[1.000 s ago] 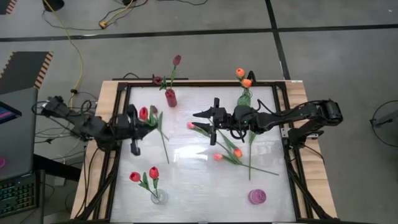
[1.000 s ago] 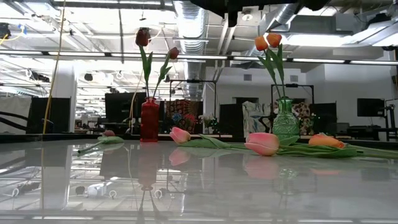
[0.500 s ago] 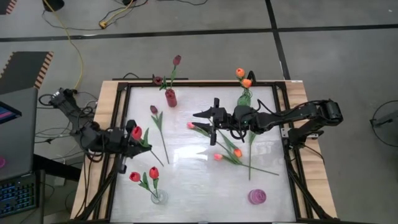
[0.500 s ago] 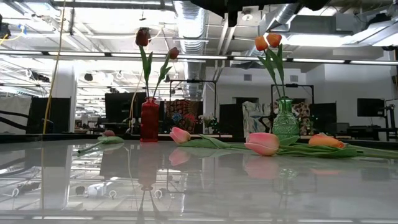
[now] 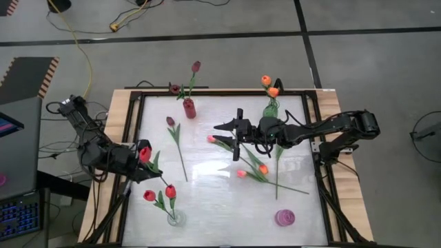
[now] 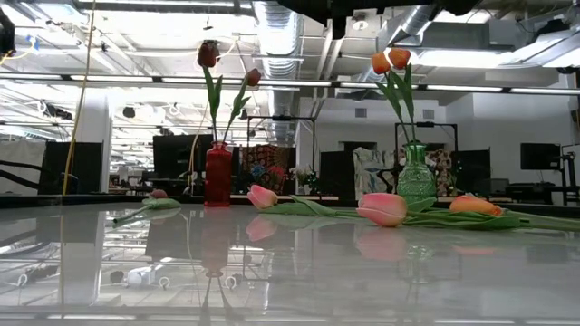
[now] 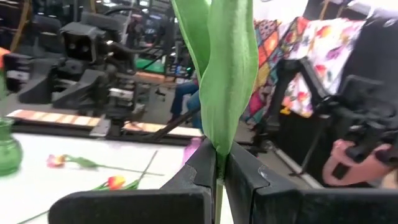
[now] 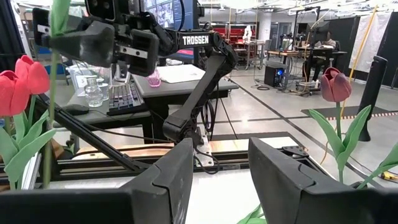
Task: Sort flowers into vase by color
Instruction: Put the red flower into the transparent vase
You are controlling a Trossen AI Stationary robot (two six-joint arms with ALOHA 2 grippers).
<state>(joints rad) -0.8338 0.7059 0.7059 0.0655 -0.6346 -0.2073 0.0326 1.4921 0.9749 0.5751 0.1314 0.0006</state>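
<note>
My left gripper stands level at the table's left side, shut on a red tulip held above the table. Just nearer, a clear vase holds two red tulips. A maroon tulip lies flat on the table. A red vase holds two maroon tulips, and a green vase holds two orange ones. My right gripper hangs open and level above pink and orange tulips lying mid-table. My left gripper pinches the red tulip's green stem, at the foot of a long leaf, between its two fingers. The fingers lie level, across the upright stem. The flower is lifted clear, leaf and head above the fingers and the stem end hanging below.
A pink vase stands near the table's near right corner. A dark frame runs round the white tabletop. Free room lies in the near middle of the table.
My left gripper has swung with the red tulip from beside the lying maroon tulip toward the table's left and near edges, closer to the clear vase, staying shut. The tulip has stayed lifted clear, and the maroon tulip has stayed on the table.
</note>
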